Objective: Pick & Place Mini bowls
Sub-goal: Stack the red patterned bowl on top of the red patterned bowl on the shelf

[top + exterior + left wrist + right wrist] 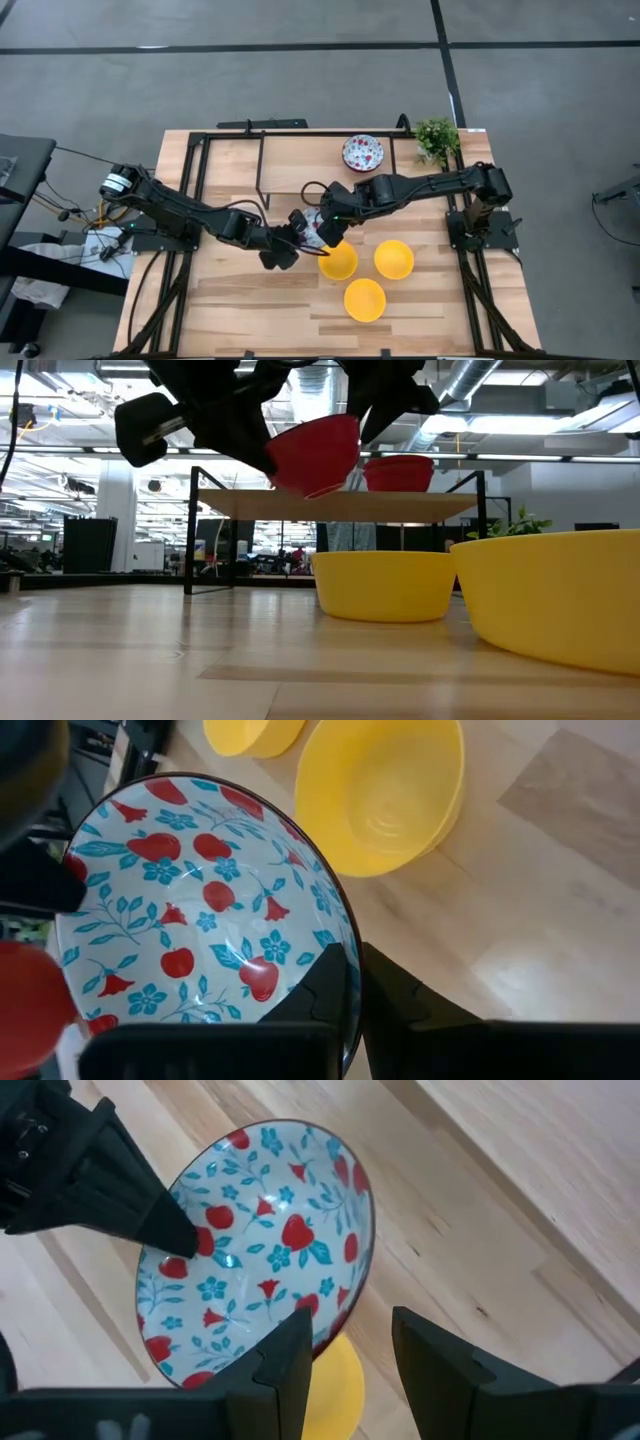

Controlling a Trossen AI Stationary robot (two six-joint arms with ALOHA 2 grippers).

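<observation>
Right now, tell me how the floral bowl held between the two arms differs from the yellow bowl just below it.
The floral bowl is white inside with red and blue flowers and red outside; the yellow bowl is plain yellow. The floral bowl is lifted off the table and tilted, with the left gripper shut on its rim; the yellow bowl sits upright on the wood, untouched. Both are small, round and empty.

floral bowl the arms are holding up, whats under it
Under the raised floral bowl there is a yellow bowl on the table; only its edge is covered, the rest shows. The left gripper is clamped on the floral bowl's rim.
</observation>
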